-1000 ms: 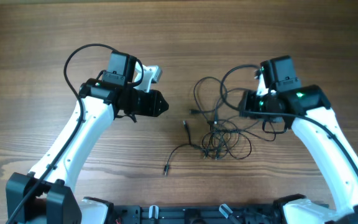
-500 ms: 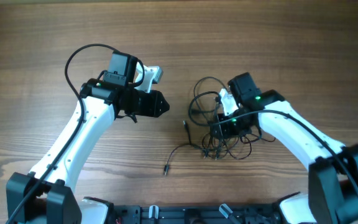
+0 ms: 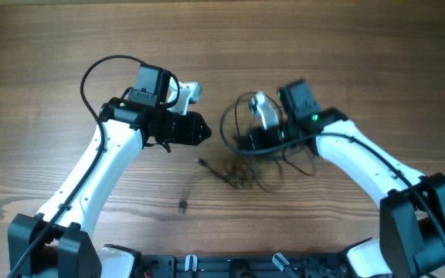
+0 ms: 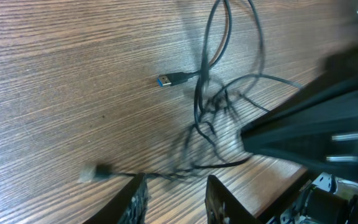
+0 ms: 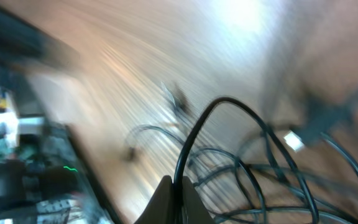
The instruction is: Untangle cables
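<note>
The cables are thin black wires in a blurred tangle at the table's middle, with one loop standing up behind it. My right gripper is shut on one cable strand; in the right wrist view that strand rises out of the pinched fingertips of my right gripper. My left gripper hangs just left of the tangle. In the left wrist view, my left gripper stands open and holds nothing. A strand with a plug end runs just past its tips. A blue-tipped USB plug lies farther off.
Loose plug ends lie at the left of the tangle and nearer the front edge. The right arm fills the right of the left wrist view. The arm mounts line the table's front edge.
My right arm swung left into the tangle and shut on a strand. The tangle and its plug ends slid left. The left arm stayed in place.
</note>
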Controlling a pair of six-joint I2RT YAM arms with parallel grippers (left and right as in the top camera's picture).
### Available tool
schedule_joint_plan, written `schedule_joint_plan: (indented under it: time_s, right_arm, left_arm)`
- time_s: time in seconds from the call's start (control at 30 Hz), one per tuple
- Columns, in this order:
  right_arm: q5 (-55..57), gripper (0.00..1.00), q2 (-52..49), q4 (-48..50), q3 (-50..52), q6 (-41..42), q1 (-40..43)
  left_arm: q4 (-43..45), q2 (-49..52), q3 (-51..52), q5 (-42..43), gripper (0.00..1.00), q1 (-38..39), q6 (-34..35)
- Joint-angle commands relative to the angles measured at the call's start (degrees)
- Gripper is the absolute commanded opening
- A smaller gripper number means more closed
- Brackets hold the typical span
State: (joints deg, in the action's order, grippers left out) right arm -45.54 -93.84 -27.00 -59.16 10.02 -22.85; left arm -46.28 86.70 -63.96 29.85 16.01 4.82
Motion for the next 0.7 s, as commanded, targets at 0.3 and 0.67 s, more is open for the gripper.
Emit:
schedule_joint_plan:
  time_s: [0.3,0.67]
  right_arm:
    - [-20.2,0.04,6.5,3.3,-15.1,3.5,0.2]
    - [-19.8,0.04,8.5,5.8,-15.1,2.9,0.3]
  left_arm:
    - [3.2,0.3,-0.5,8.9,0.39,0.3,0.1]
    - [5.4,0.3,-0.5,-13.2,0.34,0.2,8.2]
